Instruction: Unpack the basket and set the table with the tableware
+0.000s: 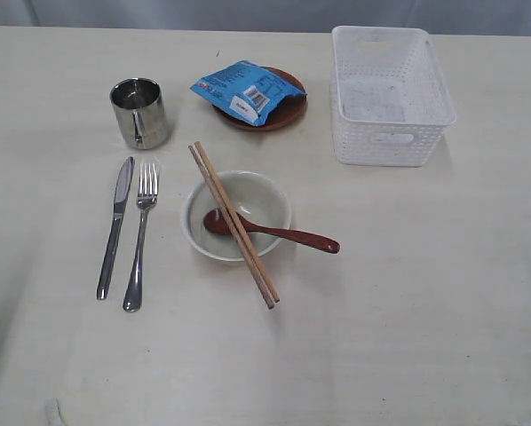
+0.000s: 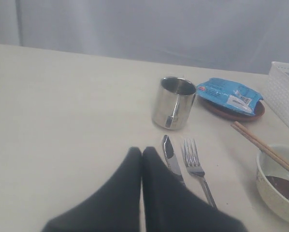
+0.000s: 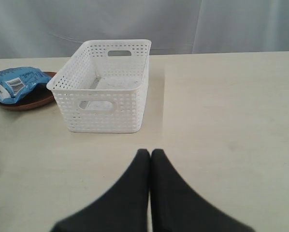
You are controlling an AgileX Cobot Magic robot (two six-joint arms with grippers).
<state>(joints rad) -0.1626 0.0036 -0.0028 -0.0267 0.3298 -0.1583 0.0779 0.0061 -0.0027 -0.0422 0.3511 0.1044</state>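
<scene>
The jaws of both arms are together and hold nothing; the left gripper (image 2: pixel 142 151) hangs high over the table (image 1: pixel 425 311), well away from the knife (image 2: pixel 171 157), and the right gripper (image 3: pixel 150 152) points at the basket (image 3: pixel 106 108) from some way off. The basket stands at the far right of the table and looks empty; the tableware is laid out to its left, with the cup (image 1: pixel 139 113) behind the knife and the fork (image 1: pixel 141 235), the spoon (image 1: pixel 288 235) in the bowl (image 1: pixel 203 240), the chopsticks (image 1: pixel 234 226) across the bowl's rim, and a blue packet (image 1: pixel 246 91) lying on the plate (image 1: pixel 283 114); I judge the task almost done. The risk now, I think, is a careless move of the left arm; it could push the knife out of line or tip the cup; a knock on the bowl could also roll the chopsticks off the rim, because they only rest there. The exterior view shows the whole setting and the bare basket floor from above, but neither arm; only the wrist views show the grippers; the left one shows the knife well beyond the fingers; the right one shows the basket's side and handle hole.
</scene>
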